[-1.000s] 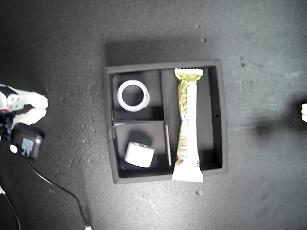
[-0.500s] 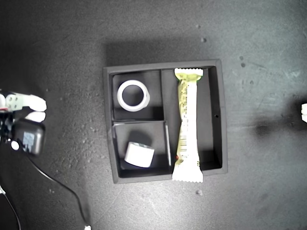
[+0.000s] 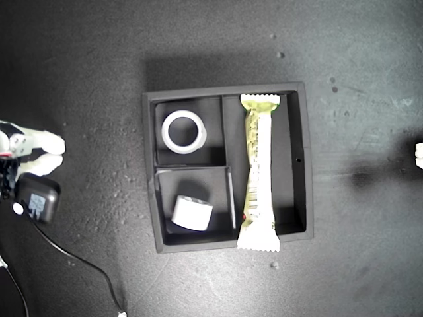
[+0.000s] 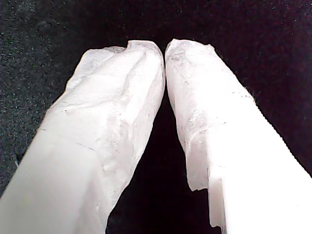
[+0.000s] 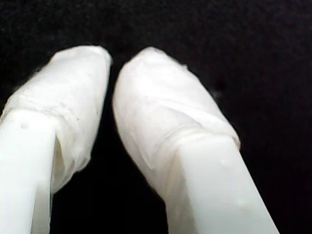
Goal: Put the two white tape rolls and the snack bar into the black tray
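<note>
Risk from here looks small, since everything named already sits in the black tray (image 3: 301, 165); the likeliest trouble, as I judge it, is the snack bar (image 3: 258, 173), whose lower crimped end overhangs the tray's near wall in the exterior view, so a passing arm or a dragged cable could catch it and flip it out. The bar lies in the long compartment with its long axis running top to bottom of the exterior view, the yellow-green end toward the top. The larger tape roll (image 3: 184, 131) lies flat in the upper small compartment; the smaller tape roll (image 3: 192, 212) sits tilted in the lower one. My first tool (image 4: 165, 48) is pressed together, holding nothing. My second tool (image 5: 113, 61) is nearly closed, a thin gap between its tips, also empty over dark table.
</note>
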